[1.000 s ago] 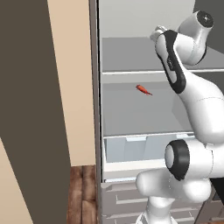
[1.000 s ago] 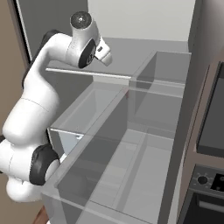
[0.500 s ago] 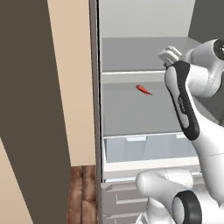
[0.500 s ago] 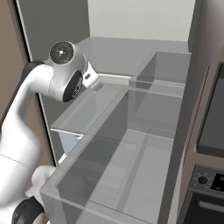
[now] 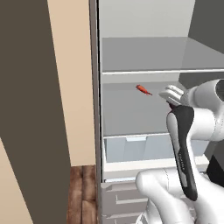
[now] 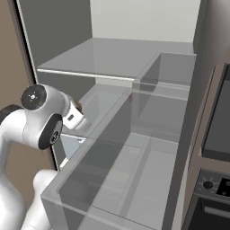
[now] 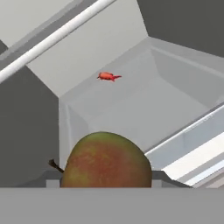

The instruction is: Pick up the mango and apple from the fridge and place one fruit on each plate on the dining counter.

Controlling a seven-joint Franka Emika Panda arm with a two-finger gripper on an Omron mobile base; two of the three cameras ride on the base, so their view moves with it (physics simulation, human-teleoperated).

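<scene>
Red-brown and green-flushed, the mango [image 7: 104,159] sits low at six o'clock in your hand view, stem out at nine o'clock, clamped in the gripper [image 5: 171,97], whose jaws are closed narrowly on it. In your left base view the gripper hangs at three o'clock before the open fridge [image 5: 144,57], level with its middle shelf. A thin red pepper [image 5: 143,89] lies on that shelf toward the back, at twelve o'clock from the mango in the hand view. The translucent crisper drawer [image 5: 135,148] sits just below.
</scene>
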